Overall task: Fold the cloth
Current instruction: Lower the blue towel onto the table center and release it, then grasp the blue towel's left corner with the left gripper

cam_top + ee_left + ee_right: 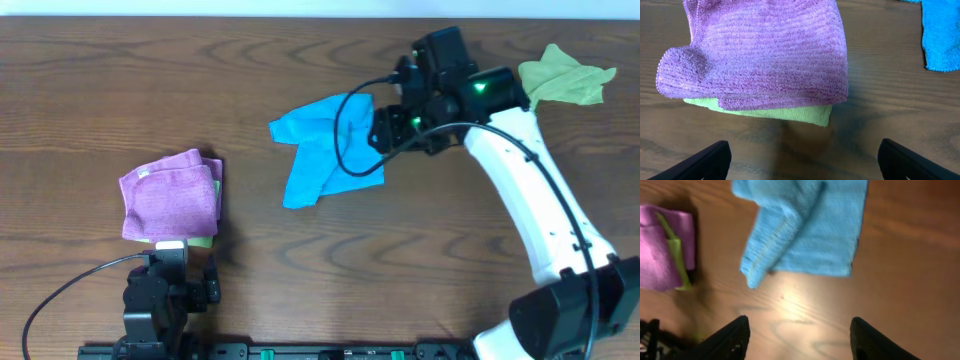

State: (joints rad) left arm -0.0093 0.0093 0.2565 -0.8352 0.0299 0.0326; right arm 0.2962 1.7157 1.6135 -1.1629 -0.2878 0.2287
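**deskwatcher:** Anyone able to say where the cloth (310, 150) is sitting?

**yam_fan:** It's down on the desk (300, 290), off to the right of the purple cloth (170, 195) and a bit farther back, well apart from it. It's rumpled, not squared off. One flap is doubled over the middle and a corner pokes out on the side nearest the purple cloth. In the overhead shot a black cable (336, 140) loops across above it.

**deskwatcher:** And the tools?

**yam_fan:** The right tool (800, 335) is farther right of the purple cloth again, around the blue cloth's far edge. Its wrist camera shows both fingers (730, 340) spread, with only bare wood between them. The cloth's hem lies beyond the tips, untouched. So the jaws are parted and gripping nothing. The left tool (805, 155) sits just in front of the purple cloth on the near side. Its fingers are spread wide with nothing in them, and the tips stop short of the fabric.

**deskwatcher:** Something's peeking out under the purple one?

**yam_fan:** Yep, a yellow-green cloth (790, 114). The purple cloth is stacked right on top of it, and a green strip shows along the near edge and the right side. A second yellow-green cloth (570, 78) lies crumpled way off to the right of the purple cloth, toward the back, past the right arm (530, 190).
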